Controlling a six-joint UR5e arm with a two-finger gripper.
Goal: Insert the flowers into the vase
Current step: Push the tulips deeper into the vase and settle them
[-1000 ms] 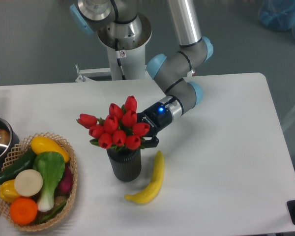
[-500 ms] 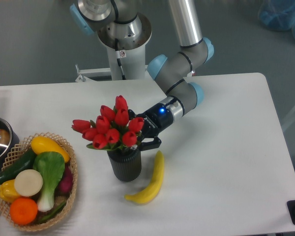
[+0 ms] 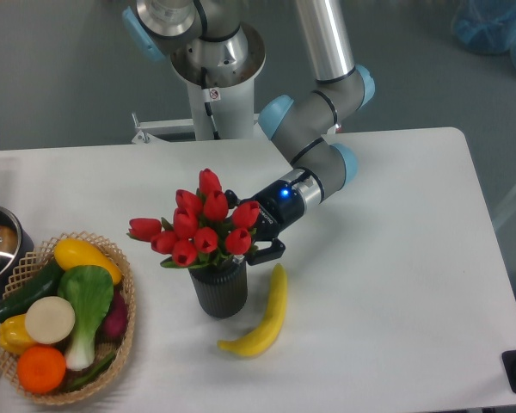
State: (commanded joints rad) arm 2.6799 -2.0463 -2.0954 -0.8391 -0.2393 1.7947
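The flowers (image 3: pixel 202 225) sit directly above the vase (image 3: pixel 218 286), their green leaves spreading over its mouth and the red buds fanning out wider than its ribbed wall, so the stems seem to be at or just inside the rim; how deep they go is hidden by the leaves. The gripper (image 3: pixel 251 242) comes in from the vase's upper right, low and slanted, its dark body pressed against the right side of the bunch just above the rim. That sideways approach makes sense: it leaves the buds free and lets the short stems point down into the opening. The claw is opening to let go of the stems. A blue light glows on the wrist just behind the gripper, and a small white marking sits beside it, too small to read; a small red-and-white sticker on the arm's base beyond the vase is equally unreadable. A banana (image 3: pixel 263 317) lies on the table (image 3: pixel 396 258) just right of the vase, close to its foot, and a basket (image 3: pixel 112 361) of vegetables stands well to the vase's left.
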